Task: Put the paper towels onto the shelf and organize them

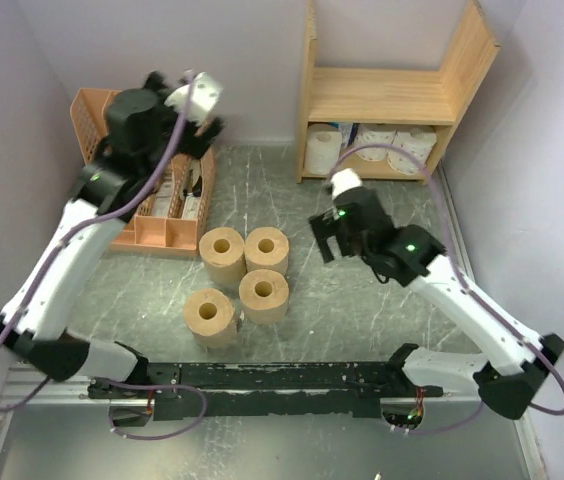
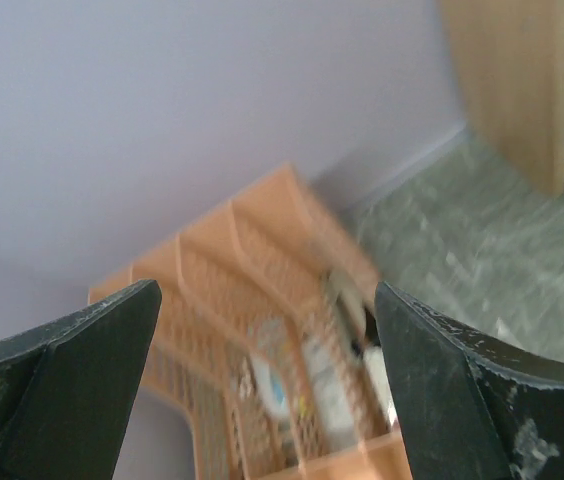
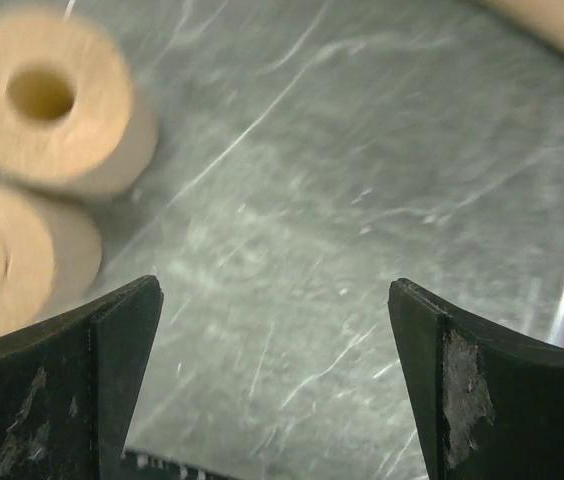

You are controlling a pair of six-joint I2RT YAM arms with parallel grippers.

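Observation:
Four tan-brown paper towel rolls (image 1: 242, 283) stand on end in a cluster mid-table. Two of them show at the upper left of the right wrist view (image 3: 47, 100). White rolls (image 1: 324, 148) sit on the lower tier of the light wooden shelf (image 1: 382, 95) at the back right; its upper tier is bare. My right gripper (image 1: 322, 240) is open and empty, well above the table between the tan cluster and the shelf; its jaws (image 3: 272, 390) stand wide apart. My left gripper (image 1: 194, 148) is open and empty, raised above the orange organizer, jaws wide apart (image 2: 267, 390).
An orange-pink plastic file organizer (image 1: 167, 215) with small items inside stands at the back left and shows blurred in the left wrist view (image 2: 262, 330). Lilac walls close in the back and sides. The shelf's side panel (image 2: 517, 80) shows at that view's upper right.

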